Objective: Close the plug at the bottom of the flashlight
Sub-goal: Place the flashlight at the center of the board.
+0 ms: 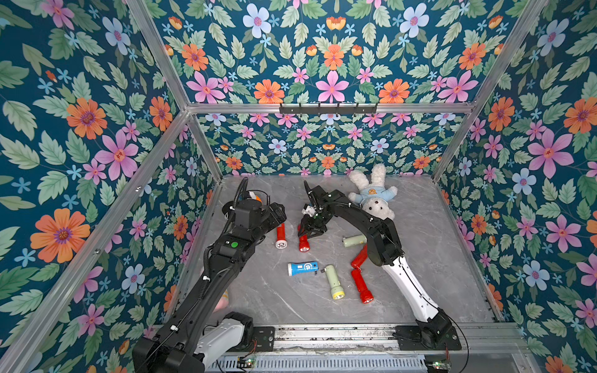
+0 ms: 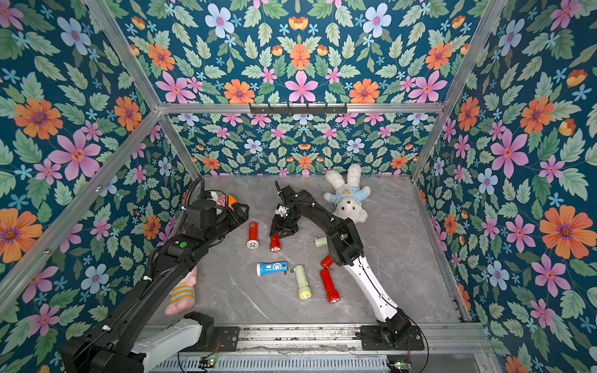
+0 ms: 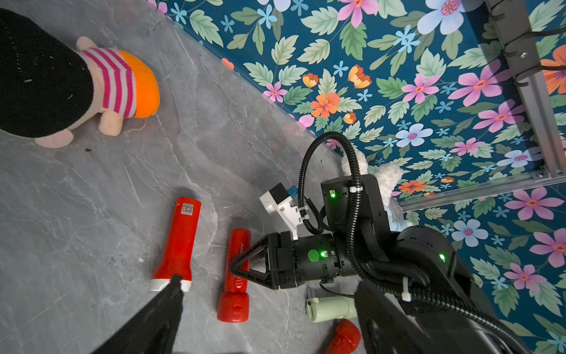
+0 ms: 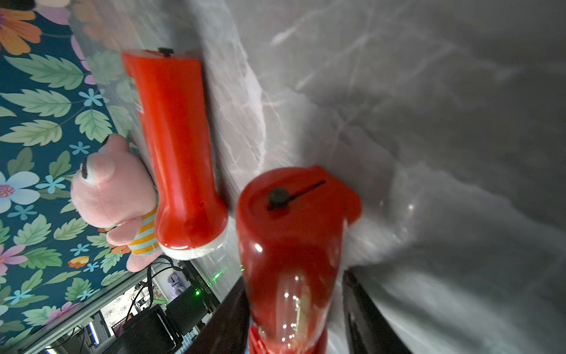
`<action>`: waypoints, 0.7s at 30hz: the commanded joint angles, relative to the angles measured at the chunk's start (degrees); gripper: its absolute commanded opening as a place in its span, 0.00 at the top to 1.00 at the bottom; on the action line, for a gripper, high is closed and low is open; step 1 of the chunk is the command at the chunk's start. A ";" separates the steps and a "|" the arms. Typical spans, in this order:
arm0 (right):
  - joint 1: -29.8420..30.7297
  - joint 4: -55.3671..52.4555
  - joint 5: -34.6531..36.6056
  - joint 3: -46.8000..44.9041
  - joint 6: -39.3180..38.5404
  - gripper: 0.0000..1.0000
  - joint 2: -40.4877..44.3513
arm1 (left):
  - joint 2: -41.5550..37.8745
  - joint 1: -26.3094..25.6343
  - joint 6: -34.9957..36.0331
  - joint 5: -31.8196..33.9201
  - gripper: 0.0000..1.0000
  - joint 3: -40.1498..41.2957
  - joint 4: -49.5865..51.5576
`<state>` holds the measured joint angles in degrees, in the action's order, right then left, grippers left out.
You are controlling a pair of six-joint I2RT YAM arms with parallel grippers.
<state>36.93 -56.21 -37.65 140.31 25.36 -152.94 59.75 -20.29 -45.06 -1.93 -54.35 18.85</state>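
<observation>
A red flashlight (image 1: 303, 243) (image 2: 275, 243) lies on the grey marble table, lens toward the front edge. My right gripper (image 1: 307, 232) (image 4: 294, 279) straddles its body (image 4: 291, 245). The jaws are open, with a gap showing beside one finger (image 4: 355, 294). The flashlight's butt end (image 4: 294, 196) faces the right wrist camera and shows a black stud and a dark slot. In the left wrist view the right gripper (image 3: 242, 266) sits over the same flashlight (image 3: 234, 294). My left gripper (image 3: 269, 282) hangs open and empty just left of it, near a red-and-white flashlight (image 1: 280, 235) (image 3: 179, 242).
Nearer the front lie a blue flashlight (image 1: 302, 268), a pale green one (image 1: 334, 281) and two red ones (image 1: 361, 285). Another pale green one (image 1: 354, 240) lies under the right arm. A white bunny (image 1: 373, 193) lies at the back, and a pink plush (image 2: 181, 294) lies under the left arm.
</observation>
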 commanded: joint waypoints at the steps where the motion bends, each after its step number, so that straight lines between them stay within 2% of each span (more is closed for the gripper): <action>1: -0.09 4.78 1.54 -2.47 1.51 0.40 0.69 | 0.23 -0.01 0.21 -0.65 0.10 0.25 -1.80; 8: -0.80 10.74 -0.39 -7.84 3.63 0.40 3.83 | 0.72 -0.08 0.08 -0.94 0.10 0.56 -2.23; 13: -0.84 12.22 1.44 -12.21 2.73 0.40 8.42 | 0.81 -0.06 0.18 -0.12 0.09 0.40 -1.89; 21: -0.82 19.06 8.23 -29.17 0.31 0.38 22.50 | 1.33 0.00 0.84 2.99 0.09 0.03 0.76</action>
<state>36.10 -40.71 -32.82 115.18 27.05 -133.91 60.82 -20.29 -44.88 -1.28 -54.15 17.93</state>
